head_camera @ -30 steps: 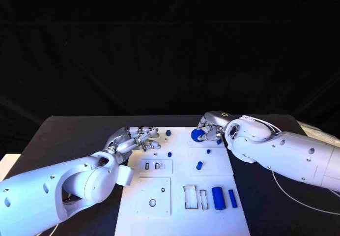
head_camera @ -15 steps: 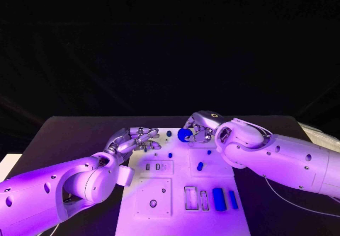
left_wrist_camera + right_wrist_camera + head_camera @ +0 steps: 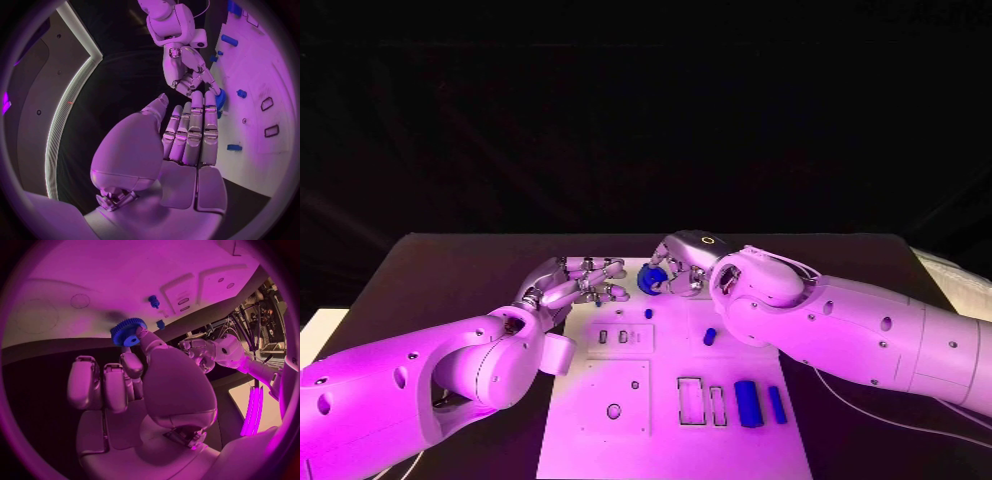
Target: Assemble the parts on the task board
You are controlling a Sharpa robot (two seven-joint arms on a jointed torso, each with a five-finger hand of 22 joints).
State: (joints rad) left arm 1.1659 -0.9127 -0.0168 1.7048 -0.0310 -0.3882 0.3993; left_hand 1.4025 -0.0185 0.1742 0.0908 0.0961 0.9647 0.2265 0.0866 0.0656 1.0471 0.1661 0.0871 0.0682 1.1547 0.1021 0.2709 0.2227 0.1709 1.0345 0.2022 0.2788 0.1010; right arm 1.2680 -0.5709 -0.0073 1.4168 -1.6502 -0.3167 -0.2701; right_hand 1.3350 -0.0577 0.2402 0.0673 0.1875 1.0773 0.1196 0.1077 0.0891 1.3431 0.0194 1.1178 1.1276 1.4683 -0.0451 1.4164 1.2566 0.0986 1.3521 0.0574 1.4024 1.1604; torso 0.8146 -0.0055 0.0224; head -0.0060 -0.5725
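My right robot hand (image 3: 678, 272) pinches a blue gear (image 3: 128, 332) above the task board's (image 3: 668, 420) far edge (the desk (image 3: 444, 275) around it is black); my left robot hand (image 3: 583, 283) hovers beside it, fingers together, holding nothing.

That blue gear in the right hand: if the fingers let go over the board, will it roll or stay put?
The blue gear looks round and toothed, so on edge it may roll; landing flat, it likely stays. It seems stiff and light, pinched only at the right hand's fingertips.
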